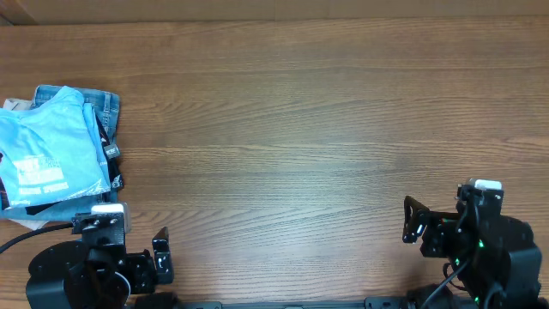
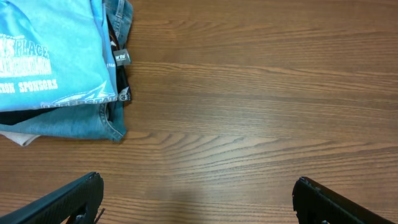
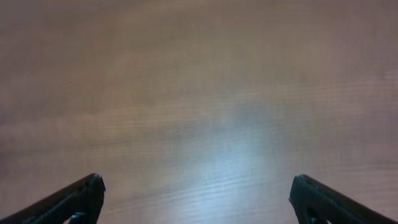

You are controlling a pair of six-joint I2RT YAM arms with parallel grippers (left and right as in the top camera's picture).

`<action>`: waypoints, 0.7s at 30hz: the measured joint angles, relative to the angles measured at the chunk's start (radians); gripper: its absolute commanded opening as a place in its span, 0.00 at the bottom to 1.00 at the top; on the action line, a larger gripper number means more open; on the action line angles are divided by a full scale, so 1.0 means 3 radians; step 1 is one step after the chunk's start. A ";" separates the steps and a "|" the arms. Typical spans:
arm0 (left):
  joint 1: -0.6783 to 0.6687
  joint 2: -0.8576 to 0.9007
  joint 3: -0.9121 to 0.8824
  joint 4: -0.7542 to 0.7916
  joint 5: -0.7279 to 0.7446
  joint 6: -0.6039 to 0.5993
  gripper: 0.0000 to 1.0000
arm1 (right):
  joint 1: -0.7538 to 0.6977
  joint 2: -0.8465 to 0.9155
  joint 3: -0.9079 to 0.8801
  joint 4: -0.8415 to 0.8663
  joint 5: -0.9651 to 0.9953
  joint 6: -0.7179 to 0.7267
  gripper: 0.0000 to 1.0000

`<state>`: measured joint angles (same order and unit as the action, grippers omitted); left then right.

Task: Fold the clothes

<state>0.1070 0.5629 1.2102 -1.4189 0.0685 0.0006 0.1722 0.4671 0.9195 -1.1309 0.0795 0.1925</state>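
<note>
Left claw [image 2: 198,180] gapes empty, T-shirt [image 2: 50,56] ahead-left of it; right claw [image 3: 196,179] likewise released.

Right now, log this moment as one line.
left tool: open, empty | right tool: open, empty | blue T-shirt: stacked above jeans, untouched

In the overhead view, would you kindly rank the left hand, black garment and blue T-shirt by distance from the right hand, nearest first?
1. left hand, bottom left.
2. black garment, left side, jutting rightward.
3. blue T-shirt, far left, on top.
</note>
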 measured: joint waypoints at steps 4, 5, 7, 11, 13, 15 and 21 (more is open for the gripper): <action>0.0000 0.0000 0.0000 0.0001 -0.0001 0.0000 1.00 | -0.0033 -0.0337 -0.0399 0.0683 -0.0015 -0.0202 1.00; 0.0000 0.0000 0.0000 0.0003 -0.0001 0.0000 1.00 | -0.0057 -0.0449 -0.0549 0.0853 -0.0018 -0.0249 1.00; 0.0000 0.0000 -0.0001 0.0001 -0.0001 0.0000 1.00 | -0.0092 -0.0627 -0.0807 0.1108 -0.0036 -0.0318 1.00; 0.0000 0.0000 -0.0006 -0.0001 -0.0001 0.0000 1.00 | -0.0149 -0.0998 -0.1390 0.1687 -0.0057 -0.0411 1.00; 0.0000 0.0000 -0.0006 -0.0001 -0.0001 0.0000 1.00 | -0.0170 -0.1180 -0.1651 0.1967 -0.0075 -0.0434 1.00; 0.0000 0.0000 -0.0009 0.0000 -0.0001 0.0000 1.00 | -0.0195 -0.1342 -0.1865 0.2202 -0.0090 -0.0453 1.00; 0.0000 0.0000 -0.0013 0.0001 -0.0001 0.0000 1.00 | -0.0280 -0.1508 -0.2317 0.2800 -0.0144 -0.0504 1.00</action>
<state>0.1070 0.5629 1.2064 -1.4185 0.0681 0.0006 0.0883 0.0147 0.2245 -0.2909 0.0364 0.0414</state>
